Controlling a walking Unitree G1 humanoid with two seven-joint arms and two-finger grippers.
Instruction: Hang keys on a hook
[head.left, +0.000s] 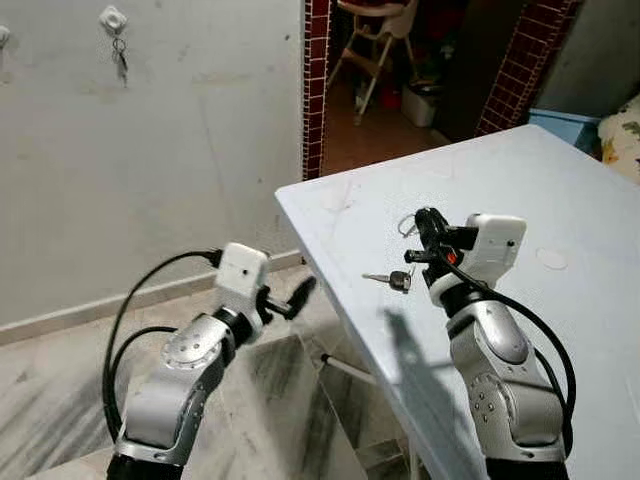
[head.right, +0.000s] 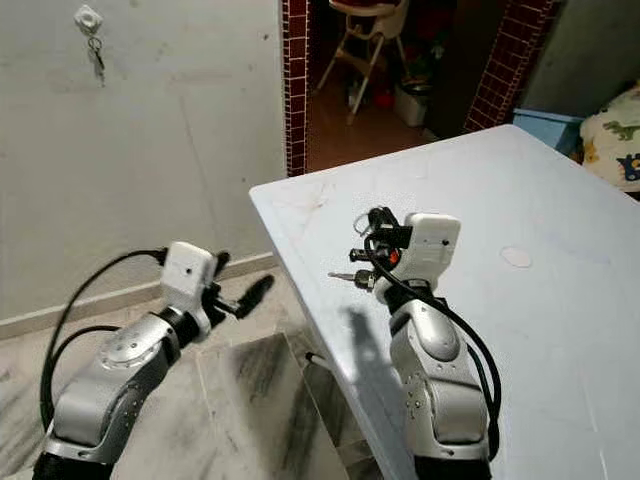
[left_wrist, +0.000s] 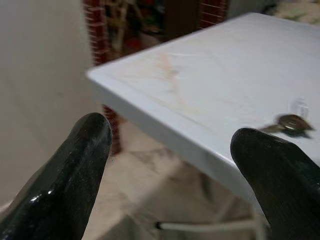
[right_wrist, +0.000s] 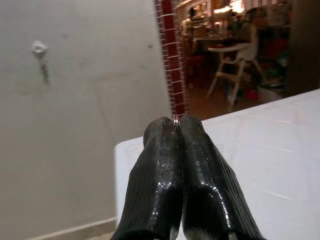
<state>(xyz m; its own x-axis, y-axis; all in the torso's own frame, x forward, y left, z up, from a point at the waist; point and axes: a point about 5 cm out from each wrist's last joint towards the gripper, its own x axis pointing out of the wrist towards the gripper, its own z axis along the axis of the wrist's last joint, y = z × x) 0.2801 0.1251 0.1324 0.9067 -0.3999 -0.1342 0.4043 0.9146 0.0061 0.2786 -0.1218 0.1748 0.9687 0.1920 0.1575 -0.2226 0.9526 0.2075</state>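
1. The right hand (head.right: 372, 232) hovers over the near-left part of the pale desk (head.right: 520, 200), its black fingers pressed together around a key ring.
2. A key lies below it, on the desk.
3. The left hand (head.right: 245, 290) is raised over the marble floor (head.right: 250, 400), fingers parted.
4. A white hook (head.right: 87, 17) on the wall (head.right: 180, 130) carries another set of keys (head.right: 97, 52).

Light: even and soft, daylight-like on the pale wall (head.left: 150, 150)
Shadows: arm's shadow falls dark across the table (head.left: 560, 200)
Doorway (head.left: 400, 70): dim
Focus: wrist views soft, keys (left_wrist: 290, 122) blurred
Glare: mild sheen on black fingers (right_wrist: 175, 170)
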